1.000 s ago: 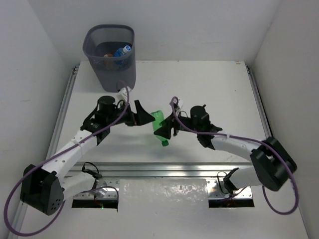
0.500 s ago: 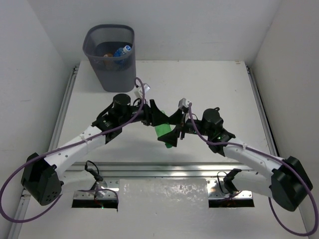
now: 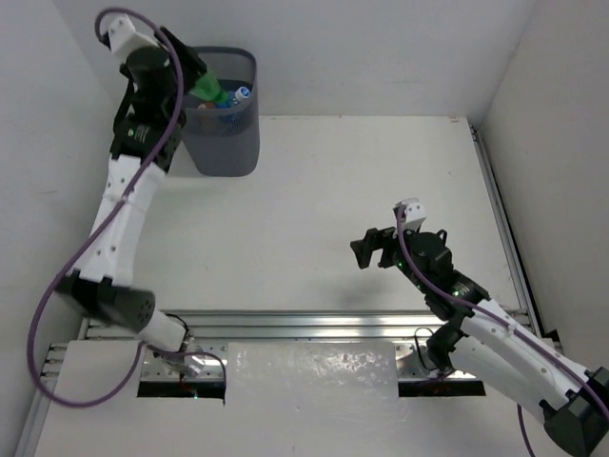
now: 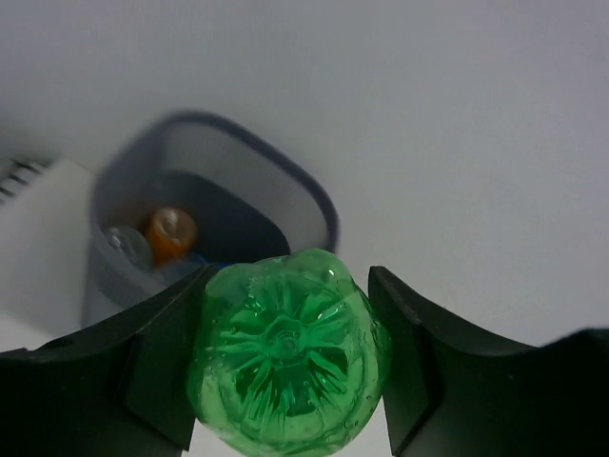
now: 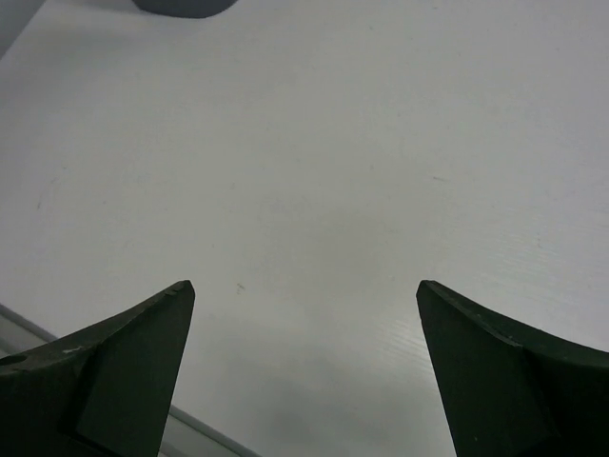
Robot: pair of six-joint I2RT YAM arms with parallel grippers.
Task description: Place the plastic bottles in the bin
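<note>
A green plastic bottle (image 4: 285, 352) is clamped base-first between the fingers of my left gripper (image 4: 290, 278). The top view shows the left gripper (image 3: 202, 84) raised high over the left rim of the dark grey mesh bin (image 3: 228, 143), with the green bottle (image 3: 206, 89) at the rim. Inside the bin (image 4: 319, 205) lie an orange bottle (image 4: 169, 233) and a clear one (image 4: 124, 246); a blue-capped bottle (image 3: 234, 95) also shows from above. My right gripper (image 3: 365, 249) hovers over the table's right half, open and holding nothing (image 5: 304, 286).
The white table (image 3: 314, 190) has side walls close on the left and right. A metal rail (image 3: 314, 324) runs along the near edge. The bin's base (image 5: 181, 8) shows at the far top of the right wrist view.
The left gripper closed on the green bottle at the table's middle and carried it up to the bin's rim. The right gripper let go, opened wide and drew back to the right.
</note>
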